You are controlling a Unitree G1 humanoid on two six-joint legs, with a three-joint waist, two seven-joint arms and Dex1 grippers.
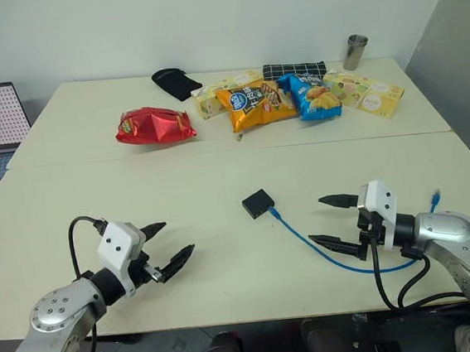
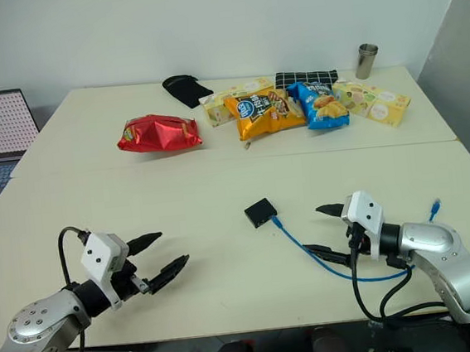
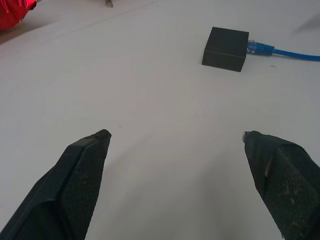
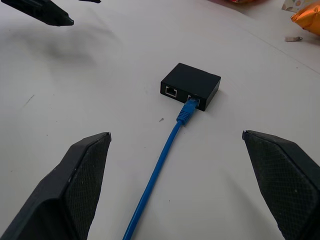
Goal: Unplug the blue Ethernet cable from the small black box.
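**Cable plugged in, both grippers spread and empty**

The small matte black plastic box (image 1: 257,203) lies mid-table between the grippers. The thin bright blue Ethernet cable (image 1: 308,241) sits in one of its ports, beside an empty port, then passes behind the right gripper (image 1: 336,219), partly hidden. The left gripper (image 1: 166,246) also has its fingers wide apart, holding nothing.

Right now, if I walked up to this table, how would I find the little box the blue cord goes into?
Start at the near half of the cream table, well away from the row of snack bags at the far side. Between the two robot grippers lies the small black box, alone on bare tabletop. It is the only flat, matte black square there, with the blue Ethernet cable plugged into its side.
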